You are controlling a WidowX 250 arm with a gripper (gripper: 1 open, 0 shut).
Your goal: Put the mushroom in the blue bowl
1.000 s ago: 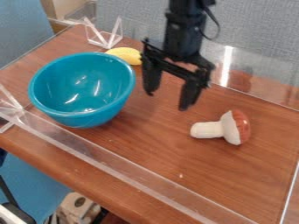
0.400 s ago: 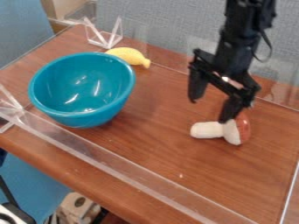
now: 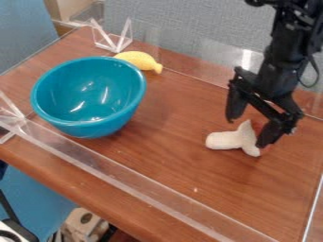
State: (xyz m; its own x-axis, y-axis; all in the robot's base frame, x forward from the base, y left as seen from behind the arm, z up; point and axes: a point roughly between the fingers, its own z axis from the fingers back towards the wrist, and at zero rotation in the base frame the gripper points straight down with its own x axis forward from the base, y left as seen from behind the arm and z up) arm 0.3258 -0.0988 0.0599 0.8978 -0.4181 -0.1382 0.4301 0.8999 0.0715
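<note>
The mushroom point(image 3: 231, 140) lies on its side on the wooden table, cream stem pointing left; its reddish cap is mostly hidden behind my fingers. My black gripper point(image 3: 258, 123) hangs straight down over the cap end, jaws open, one finger on each side of the mushroom and nothing gripped. The blue bowl point(image 3: 87, 95) stands upright and empty at the left, well away from the gripper.
A yellow banana point(image 3: 139, 61) lies behind the bowl. Clear acrylic walls point(image 3: 151, 184) fence in the wooden table top on the near and far sides. Clear brackets sit at the back left corner point(image 3: 111, 38).
My gripper has travelled from the table's middle to the right and down, ending over the mushroom, with its fingers turned a little. The jaws stayed open. The mushroom and bowl have not moved.
</note>
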